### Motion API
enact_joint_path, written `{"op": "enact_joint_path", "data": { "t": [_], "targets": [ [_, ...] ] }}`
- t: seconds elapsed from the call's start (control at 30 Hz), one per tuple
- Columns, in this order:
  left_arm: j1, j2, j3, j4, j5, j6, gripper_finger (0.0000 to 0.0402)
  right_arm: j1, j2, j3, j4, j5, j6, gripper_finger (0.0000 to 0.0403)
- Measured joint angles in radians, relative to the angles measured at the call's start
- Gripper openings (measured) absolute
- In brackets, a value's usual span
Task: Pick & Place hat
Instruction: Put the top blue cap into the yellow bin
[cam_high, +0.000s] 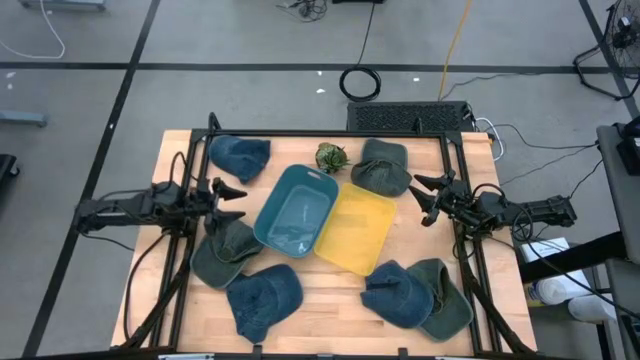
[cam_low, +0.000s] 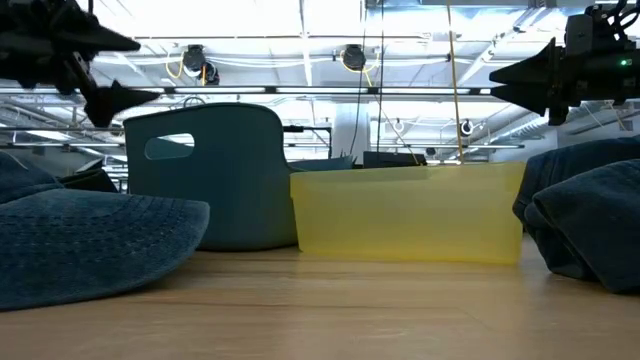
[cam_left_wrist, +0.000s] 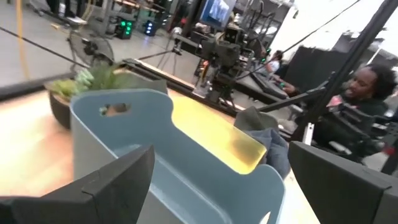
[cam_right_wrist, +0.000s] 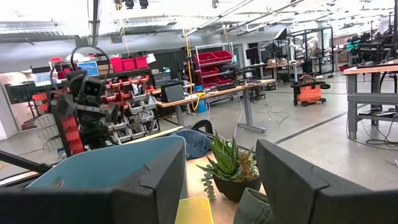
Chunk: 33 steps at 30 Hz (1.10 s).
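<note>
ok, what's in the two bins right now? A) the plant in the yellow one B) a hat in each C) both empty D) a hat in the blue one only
C: in the high view the blue bin and yellow bin show only bare floors; the hats lie around them on the table and the plant stands outside, behind the bins.

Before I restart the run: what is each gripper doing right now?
Left gripper: open, empty, beside the blue bin.
Right gripper: open, empty, beside the yellow bin.
</note>
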Motion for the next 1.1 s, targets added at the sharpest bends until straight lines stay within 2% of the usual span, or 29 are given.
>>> {"op": "enact_joint_path", "data": {
  "t": [0.33, 0.6, 1.1],
  "targets": [
    [0.000, 0.219, 0.322, -0.229, -0.211, 0.038, 0.0379, 0.000, 0.000, 0.000, 0.000, 0.000, 0.000, 0.0187],
    [0.000, 0.426, 0.572, -0.374, -0.443, 0.065, 0.0379, 0.000, 0.000, 0.000, 0.000, 0.000, 0.000, 0.0187],
    [0.000, 0.777, 0.990, -0.605, -0.745, 0.137, 0.0379, 0.000, 0.000, 0.000, 0.000, 0.000, 0.000, 0.0187]
  ]
}}
